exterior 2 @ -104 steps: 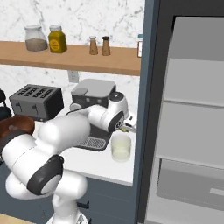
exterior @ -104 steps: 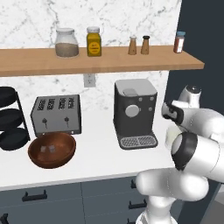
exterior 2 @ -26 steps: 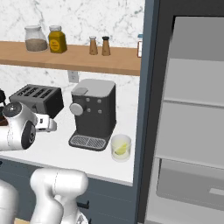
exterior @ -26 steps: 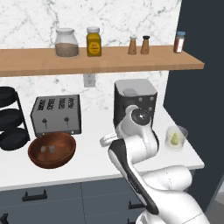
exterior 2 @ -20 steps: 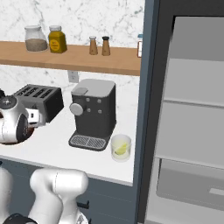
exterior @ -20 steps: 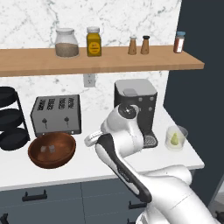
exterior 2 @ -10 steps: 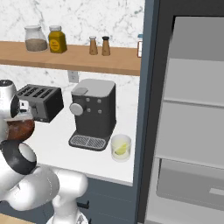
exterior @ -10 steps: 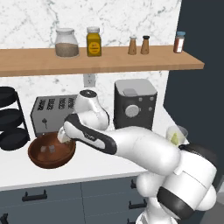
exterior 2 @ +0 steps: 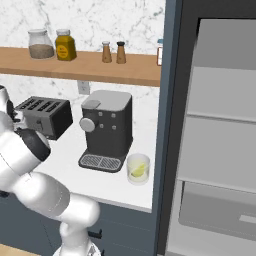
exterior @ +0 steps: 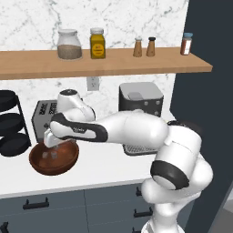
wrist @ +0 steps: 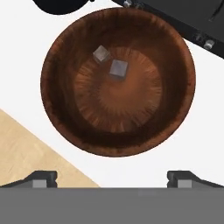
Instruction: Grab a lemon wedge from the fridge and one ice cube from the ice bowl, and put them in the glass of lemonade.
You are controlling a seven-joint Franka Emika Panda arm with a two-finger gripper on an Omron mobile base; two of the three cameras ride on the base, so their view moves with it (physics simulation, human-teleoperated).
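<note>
Two ice cubes [wrist: 118,69] in the ice bowl [wrist: 65,52], toaster [exterior: 44,114] just behind.

Glossy white arm [exterior: 136,129] — dark joints.

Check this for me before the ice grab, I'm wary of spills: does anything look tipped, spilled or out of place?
Nothing stands out. The ice bowl sits upright on the counter with two ice cubes inside. The glass of lemonade stands upright by the coffee machine, lemon wedge in it. The fridge is open.
</note>
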